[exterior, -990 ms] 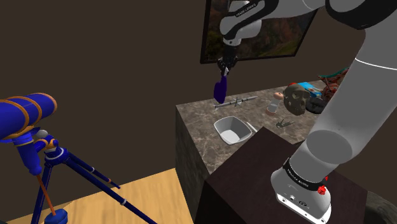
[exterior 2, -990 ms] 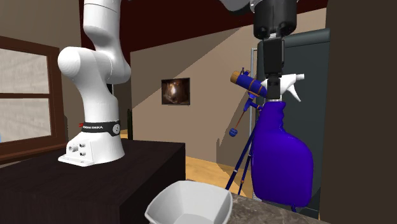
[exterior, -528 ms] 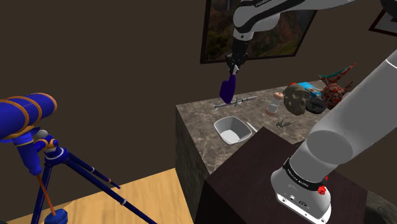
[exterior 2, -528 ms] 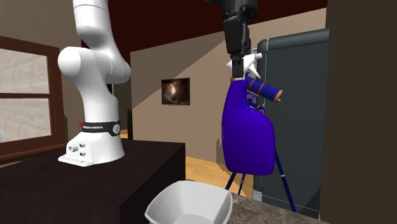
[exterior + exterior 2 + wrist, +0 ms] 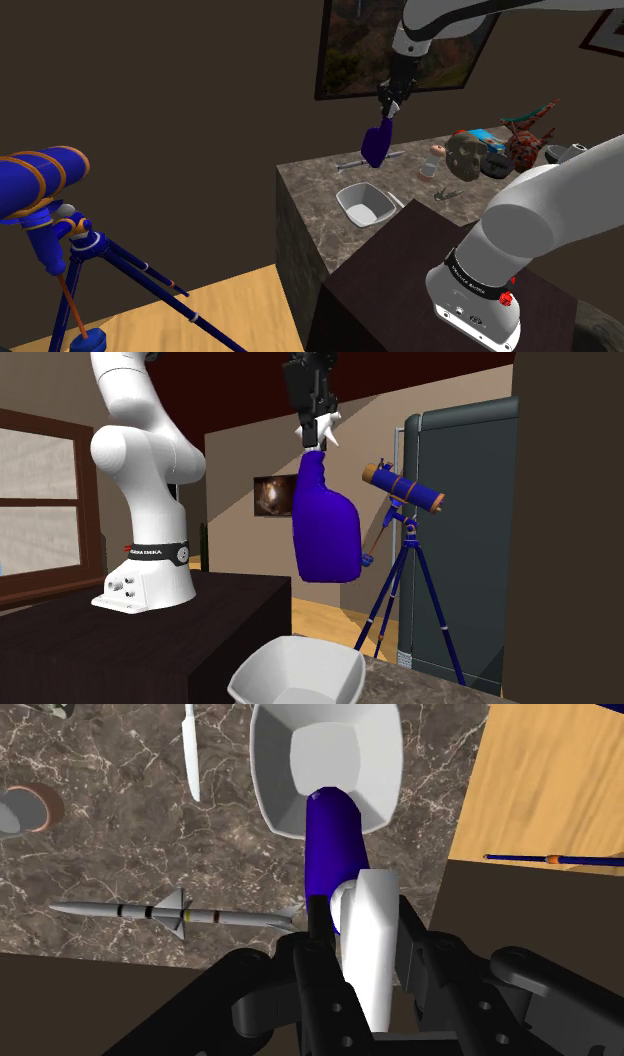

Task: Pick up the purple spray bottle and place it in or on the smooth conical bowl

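The purple spray bottle [image 5: 376, 146] is gripped at its white trigger head by the tool [image 5: 388, 103], whose two black fingers are closed on either side of that head, as is seen in the wrist view, where the tool [image 5: 362, 919] clasps the white head and the purple body [image 5: 333, 844] hangs beyond it. The bottle is held in the air above the marbled bench [image 5: 312, 190], clear of its surface, with its body slanted towards the shoulder view's left. The white conical bowl [image 5: 352, 200] stands on the bench near its edge, lower and nearer than the bottle in the shoulder view. In the second exterior view the bottle [image 5: 325, 532] is seen hanging from the tool [image 5: 318, 427] well above the bowl [image 5: 295, 674]. Along the tool's line of sight, the bottle's lower end overlaps the rim of the bowl [image 5: 270, 764]. A grey model missile [image 5: 175, 913] lies flat on the bench [image 5: 120, 834] beside the bottle, and a knife [image 5: 190, 754] lies beside the bowl. A blue telescope [image 5: 40, 185] on a tripod is seen on the wooden floor at the shoulder view's left, and a framed picture [image 5: 345, 50] hangs on the wall behind the arm.
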`<state>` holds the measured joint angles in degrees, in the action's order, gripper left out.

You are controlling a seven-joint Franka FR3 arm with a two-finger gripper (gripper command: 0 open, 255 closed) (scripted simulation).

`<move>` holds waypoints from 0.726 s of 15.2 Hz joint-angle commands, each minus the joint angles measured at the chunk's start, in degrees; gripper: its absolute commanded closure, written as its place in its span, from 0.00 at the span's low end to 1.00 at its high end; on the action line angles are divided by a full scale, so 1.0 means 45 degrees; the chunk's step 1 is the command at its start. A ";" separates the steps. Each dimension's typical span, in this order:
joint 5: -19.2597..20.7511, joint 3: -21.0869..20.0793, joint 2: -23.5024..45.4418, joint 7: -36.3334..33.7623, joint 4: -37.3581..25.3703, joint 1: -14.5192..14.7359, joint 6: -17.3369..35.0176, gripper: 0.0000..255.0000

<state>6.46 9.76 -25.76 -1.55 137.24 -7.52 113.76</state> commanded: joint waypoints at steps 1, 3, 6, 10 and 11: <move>0.0080 -0.0172 -0.1178 -0.0160 0.0576 -0.0048 -0.0619 1.00; 0.0099 -0.0151 -0.1116 -0.0170 0.0876 -0.0061 -0.0257 1.00; 0.0130 -0.0110 -0.0997 -0.0187 0.1303 -0.0073 0.0288 1.00; 0.0172 -0.0052 -0.0789 -0.0208 0.1842 -0.0087 0.1035 1.00; 0.0183 -0.0038 -0.0727 -0.0214 0.1971 -0.0090 0.1225 1.00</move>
<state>7.23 9.49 -29.35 -2.53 145.64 -7.91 118.44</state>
